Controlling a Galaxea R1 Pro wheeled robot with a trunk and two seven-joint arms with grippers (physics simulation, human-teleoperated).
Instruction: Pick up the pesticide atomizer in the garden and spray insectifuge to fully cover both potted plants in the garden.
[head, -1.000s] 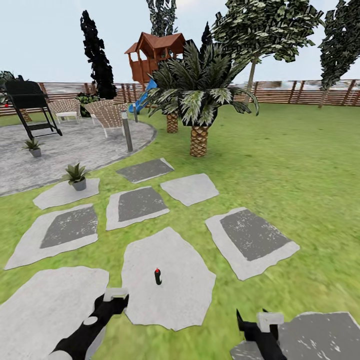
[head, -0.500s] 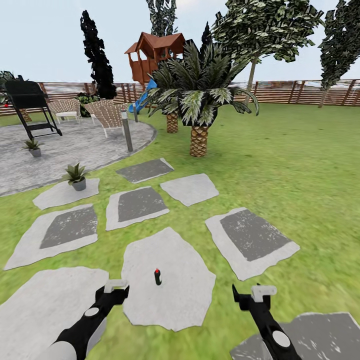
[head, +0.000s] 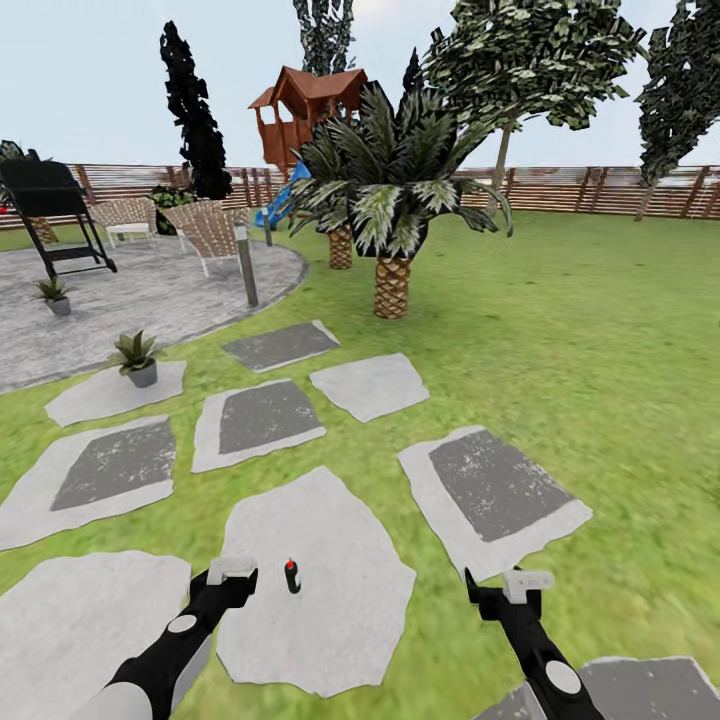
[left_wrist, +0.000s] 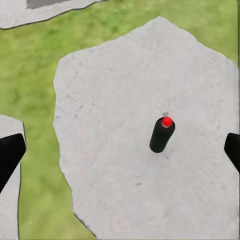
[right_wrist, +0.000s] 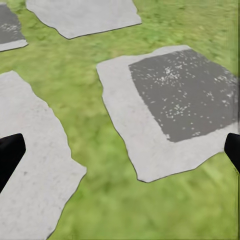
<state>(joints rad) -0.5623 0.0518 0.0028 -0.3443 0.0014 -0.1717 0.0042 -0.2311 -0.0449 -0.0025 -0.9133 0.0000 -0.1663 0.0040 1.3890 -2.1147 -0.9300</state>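
While the pesticide atomizer (head: 291, 576) is standing untouched on a pale stepping stone (head: 330, 600) at the frame's lower centre, we are holding the left gripper (head: 231, 572) and right gripper (head: 525, 580) open; both potted plants (head: 135, 357) at upper left are awaiting spray.

Green lawn (head: 600, 330) with pale stepping stones (head: 365, 385) (some dark-centred). A brown slatted fence (head: 590, 185) bounds it. Palm (head: 392, 200) stands centrally.
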